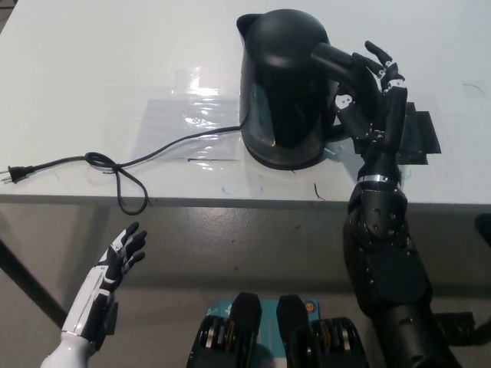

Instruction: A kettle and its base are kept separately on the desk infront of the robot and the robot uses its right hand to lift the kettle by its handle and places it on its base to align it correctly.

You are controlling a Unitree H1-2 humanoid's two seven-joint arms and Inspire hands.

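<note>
Head view: the black kettle (285,88) stands on its base (285,159) at the middle of the white desk (92,69), near the front edge; the right hand (370,92) has its fingers curled round the handle (344,63), gripping it; the cord (115,165) runs left from the base to a plug (11,175); the left hand (119,259) rests below the desk edge at lower left, fingers spread, holding nothing.

desk (92,69) open left, cord (115,165) crossing front
</note>
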